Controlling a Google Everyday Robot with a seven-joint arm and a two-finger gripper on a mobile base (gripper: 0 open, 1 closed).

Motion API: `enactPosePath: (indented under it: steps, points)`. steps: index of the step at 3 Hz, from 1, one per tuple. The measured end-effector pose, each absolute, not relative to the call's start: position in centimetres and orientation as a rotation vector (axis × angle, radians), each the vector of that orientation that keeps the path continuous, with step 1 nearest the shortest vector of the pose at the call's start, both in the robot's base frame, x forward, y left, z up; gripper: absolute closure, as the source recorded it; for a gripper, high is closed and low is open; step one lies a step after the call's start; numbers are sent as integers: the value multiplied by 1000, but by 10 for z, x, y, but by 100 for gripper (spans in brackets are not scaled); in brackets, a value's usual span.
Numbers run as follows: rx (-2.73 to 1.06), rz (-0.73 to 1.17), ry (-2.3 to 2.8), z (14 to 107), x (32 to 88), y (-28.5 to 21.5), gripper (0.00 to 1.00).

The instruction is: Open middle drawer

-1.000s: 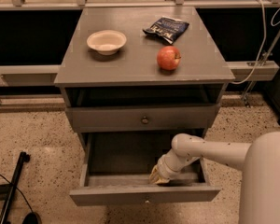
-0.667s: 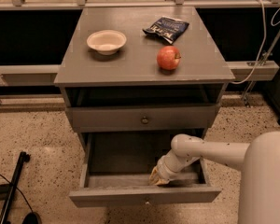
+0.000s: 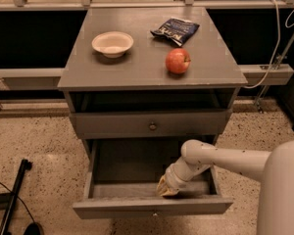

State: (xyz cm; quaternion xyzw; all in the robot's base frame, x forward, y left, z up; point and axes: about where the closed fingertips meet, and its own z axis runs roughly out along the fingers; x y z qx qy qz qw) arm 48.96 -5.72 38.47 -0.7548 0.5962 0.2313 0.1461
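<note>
The middle drawer (image 3: 152, 207) is pulled out of the grey cabinet, and its inside looks bare. Its small knob (image 3: 154, 213) shows at the lower edge of its front. Above it the top drawer (image 3: 112, 125) is shut, with a round brass knob (image 3: 152, 127). The bottom drawer is hidden under the open one. My gripper (image 3: 165, 188) reaches down into the open drawer from the right. Its yellowish tip sits against the inner side of the drawer front, right of centre. My white arm (image 3: 225, 159) crosses the drawer's right side.
On the cabinet top (image 3: 137, 67) stand a white bowl (image 3: 112, 43), a red apple (image 3: 178, 61) and a dark chip bag (image 3: 175, 30). A black stand (image 3: 14, 195) lies on the speckled floor at left. A white cable (image 3: 277, 38) hangs at right.
</note>
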Motion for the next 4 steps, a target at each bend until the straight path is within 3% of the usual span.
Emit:
enactPosePath:
  steps: [3,4]
  points:
    - [-2115,717,1652,421,466,-73,100]
    - [-1927,658,1518,494,448,-95,100]
